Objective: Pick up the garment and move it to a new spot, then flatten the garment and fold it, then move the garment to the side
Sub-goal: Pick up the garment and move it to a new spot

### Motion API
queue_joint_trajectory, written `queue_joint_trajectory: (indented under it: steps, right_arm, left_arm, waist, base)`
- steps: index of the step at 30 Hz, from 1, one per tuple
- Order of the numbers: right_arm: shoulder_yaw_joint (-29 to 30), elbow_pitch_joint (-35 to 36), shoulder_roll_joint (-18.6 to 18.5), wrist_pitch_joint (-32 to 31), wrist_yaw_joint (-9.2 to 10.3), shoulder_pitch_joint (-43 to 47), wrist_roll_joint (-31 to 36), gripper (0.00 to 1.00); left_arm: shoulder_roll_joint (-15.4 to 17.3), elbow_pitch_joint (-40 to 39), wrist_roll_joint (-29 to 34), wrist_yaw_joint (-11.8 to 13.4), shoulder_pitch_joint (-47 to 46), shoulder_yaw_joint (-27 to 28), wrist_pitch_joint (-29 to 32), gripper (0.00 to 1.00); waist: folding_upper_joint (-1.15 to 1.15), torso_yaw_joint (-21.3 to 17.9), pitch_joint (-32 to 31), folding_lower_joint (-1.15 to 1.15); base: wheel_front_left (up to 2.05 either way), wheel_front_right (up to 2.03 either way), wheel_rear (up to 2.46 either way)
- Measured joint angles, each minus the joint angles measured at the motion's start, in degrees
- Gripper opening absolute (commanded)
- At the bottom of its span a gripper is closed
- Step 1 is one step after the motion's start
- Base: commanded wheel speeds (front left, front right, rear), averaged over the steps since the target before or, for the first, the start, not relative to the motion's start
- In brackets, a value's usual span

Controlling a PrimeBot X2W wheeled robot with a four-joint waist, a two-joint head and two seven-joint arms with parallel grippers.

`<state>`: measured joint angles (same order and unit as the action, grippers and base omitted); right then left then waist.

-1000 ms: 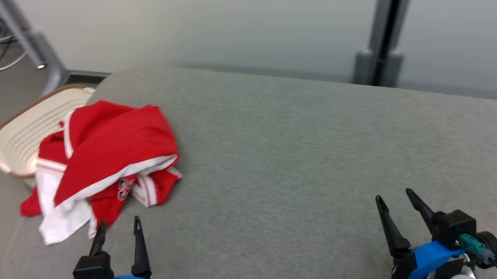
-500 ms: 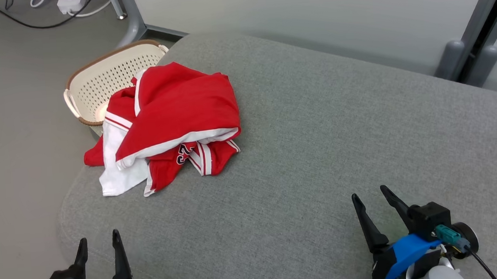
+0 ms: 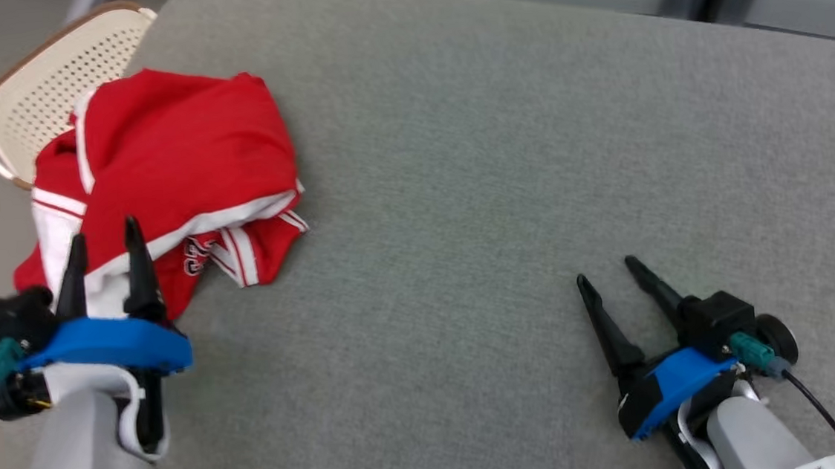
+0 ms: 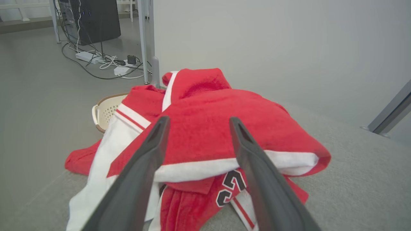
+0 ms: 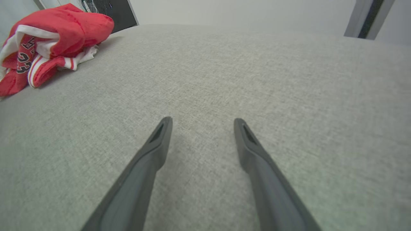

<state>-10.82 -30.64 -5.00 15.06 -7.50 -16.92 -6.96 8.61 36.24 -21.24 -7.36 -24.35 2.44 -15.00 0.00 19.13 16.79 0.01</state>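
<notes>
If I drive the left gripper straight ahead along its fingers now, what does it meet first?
The crumpled red and white jersey: the open left gripper points straight at its upper red fold, just above the white hem. Contact would probably come almost at once, though the exact gap is unclear.

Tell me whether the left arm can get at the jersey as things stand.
Probably yes: the left gripper is open and pointed straight at the jersey, close by, with nothing between them.

Grey surface open rightward; garment, basket crowd left.
</notes>
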Motion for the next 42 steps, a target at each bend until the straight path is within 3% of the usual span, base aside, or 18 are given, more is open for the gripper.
queue_joint_trajectory:
  steps: [4, 11, 12, 13, 18, 26, 34, 42]
  right_arm:
    - [-0.2, 1.6, -0.9, 0.4, -0.07, -2.2, -0.1, 1.0]
    - [-0.8, 2.0, -0.4, 0.6, -0.09, -4.1, 0.3, 1.0]
    - [-0.8, 1.8, -0.2, 0.6, -0.09, -4.4, 0.3, 1.0]
    - [-0.9, 1.5, 0.0, 0.6, -0.09, -4.7, 0.3, 1.0]
    - [-0.7, 0.3, 0.3, 0.6, -0.09, -5.1, -0.3, 1.0]
    - [0.0, -1.3, 0.2, 0.4, -0.02, -4.0, -1.9, 1.0]
    - [0.6, -1.7, 1.1, 0.1, 0.0, -0.8, -3.2, 1.0]
    - [1.1, -1.0, 1.8, 0.1, 0.0, 1.1, -4.7, 1.0]
  left_arm:
    - [6.3, 4.5, -7.9, -0.1, -7.5, -6.3, 0.0, 1.0]
    - [9.2, 15.7, -12.2, -0.1, -12.4, -10.1, -0.1, 1.0]
    - [9.4, 17.5, -12.7, -0.1, -13.0, -10.7, 0.0, 0.37]
    - [9.3, 19.0, -12.9, -0.1, -13.5, -11.5, 0.0, 0.0]
    - [8.7, 23.1, -15.1, -0.1, -14.9, -14.9, 0.0, 0.0]
    - [10.8, 18.7, -16.9, -0.1, -15.4, -16.4, 0.0, 0.0]
    - [13.2, 6.7, -14.4, -0.1, -15.4, -16.0, 0.0, 0.0]
    - [12.0, -7.4, -10.1, -0.1, -15.8, -19.5, 0.0, 0.0]
  waist:
    - [0.0, -3.0, 4.2, -0.01]
    - [0.0, -5.1, 6.6, -0.01]
    - [0.0, -5.4, 6.8, -0.02]
    - [0.0, -5.6, 6.8, -0.02]
    - [0.0, -5.7, 6.1, -0.01]
    - [0.0, -4.7, 2.5, 0.0]
    - [0.0, -5.1, -1.5, 0.0]
    - [0.0, -9.7, -4.5, -0.01]
  base:
    - [0.0, 0.0, 0.0]
    - [0.0, 0.0, 0.0]
    - [0.0, 0.0, 0.0]
    - [0.0, 0.0, 0.0]
    - [0.0, 0.0, 0.0]
    - [0.0, 0.0, 0.0]
    - [0.0, 0.0, 0.0]
    - [0.0, 0.0, 0.0]
